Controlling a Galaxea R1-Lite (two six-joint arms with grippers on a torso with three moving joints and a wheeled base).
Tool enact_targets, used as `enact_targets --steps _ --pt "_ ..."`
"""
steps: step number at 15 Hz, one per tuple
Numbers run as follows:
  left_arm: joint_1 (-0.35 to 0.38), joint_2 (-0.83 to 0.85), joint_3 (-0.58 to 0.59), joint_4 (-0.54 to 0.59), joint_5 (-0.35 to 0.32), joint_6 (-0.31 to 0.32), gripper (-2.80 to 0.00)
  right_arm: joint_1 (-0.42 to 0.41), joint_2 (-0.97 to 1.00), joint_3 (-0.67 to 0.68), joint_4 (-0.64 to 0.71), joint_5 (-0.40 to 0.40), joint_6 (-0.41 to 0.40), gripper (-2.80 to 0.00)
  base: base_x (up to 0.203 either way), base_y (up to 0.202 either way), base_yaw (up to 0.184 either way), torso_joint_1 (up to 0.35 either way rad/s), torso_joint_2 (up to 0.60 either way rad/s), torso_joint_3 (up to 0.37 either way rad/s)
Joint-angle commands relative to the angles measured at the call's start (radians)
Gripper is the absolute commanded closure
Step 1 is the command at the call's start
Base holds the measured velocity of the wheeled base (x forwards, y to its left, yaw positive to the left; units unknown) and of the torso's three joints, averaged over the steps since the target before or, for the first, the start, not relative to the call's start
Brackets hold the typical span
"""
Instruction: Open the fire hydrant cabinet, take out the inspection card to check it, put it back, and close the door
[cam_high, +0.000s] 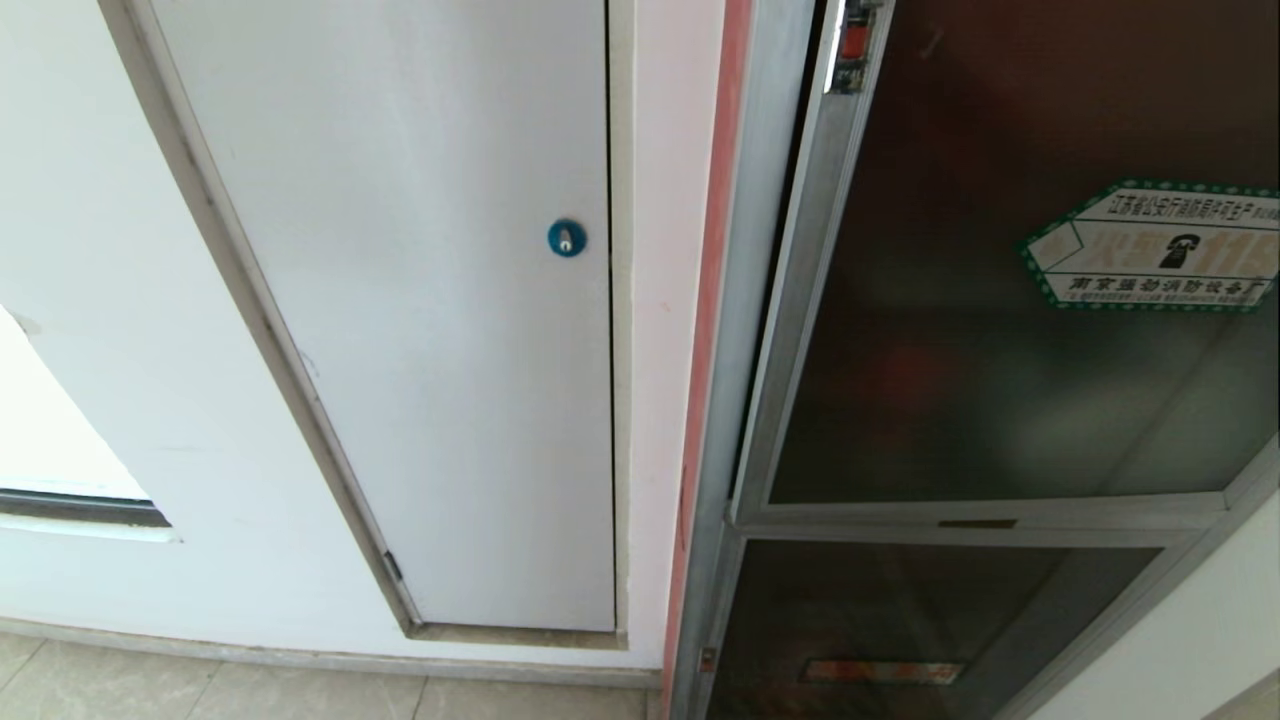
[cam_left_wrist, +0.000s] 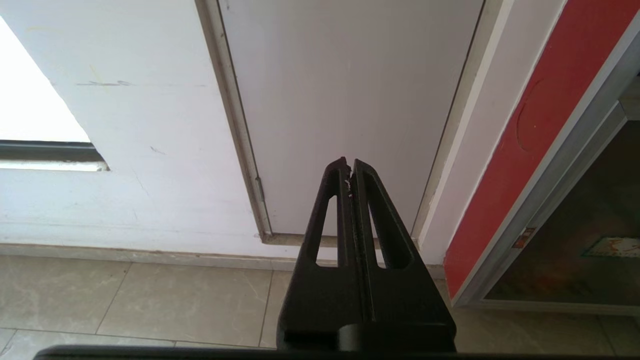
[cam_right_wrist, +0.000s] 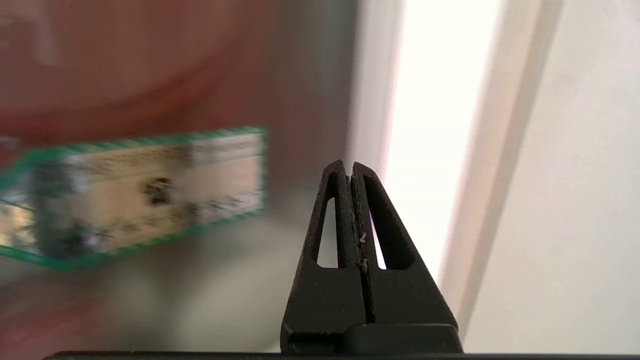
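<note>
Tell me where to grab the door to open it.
Grip the door by its left silver frame edge, below the latch, coming from the left. A dark gap along that edge suggests the free side; the flat glass shows no handle. Open the shut right gripper first.

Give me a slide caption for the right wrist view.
Shut right gripper faces the door's tinted glass beside its green-edged hexagonal sticker.

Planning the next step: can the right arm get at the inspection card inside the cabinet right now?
Probably not. The door looks closed or barely ajar across the fire hydrant cabinet, and no card shows. The right gripper is shut and empty near the door's sticker, so the door must open first.
</note>
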Motion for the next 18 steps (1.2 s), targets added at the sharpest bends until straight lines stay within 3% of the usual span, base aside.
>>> enact_targets --steps 1,3,8,11,14,18 --pt "0.000 0.001 0.002 0.000 0.000 0.000 0.00 -0.047 -0.119 0.029 0.062 -0.001 -0.002 0.00 0.000 0.000 0.000 0.000 0.00 0.000" --pt "0.000 0.001 0.002 0.000 0.000 0.000 0.00 -0.072 -0.205 0.009 0.219 0.006 0.013 0.00 0.000 0.000 0.000 0.000 0.00 0.000" --pt "0.000 0.001 0.002 0.000 0.000 0.000 0.00 -0.078 -0.290 0.029 0.288 0.014 0.021 0.00 0.000 0.000 0.000 0.000 0.00 0.000" --pt "0.000 0.001 0.002 0.000 0.000 0.000 0.00 -0.077 -0.402 0.036 0.409 0.029 0.037 0.00 0.000 0.000 0.000 0.000 0.00 0.000" --pt "0.000 0.001 0.002 0.000 0.000 0.000 0.00 -0.076 -0.497 0.041 0.555 0.137 0.082 0.00 0.000 0.000 0.000 0.000 0.00 0.000" --pt "0.000 0.001 0.002 0.000 0.000 0.000 0.00 -0.075 -0.502 0.094 0.593 0.332 0.175 0.00 0.000 0.000 0.000 0.000 0.00 0.000"
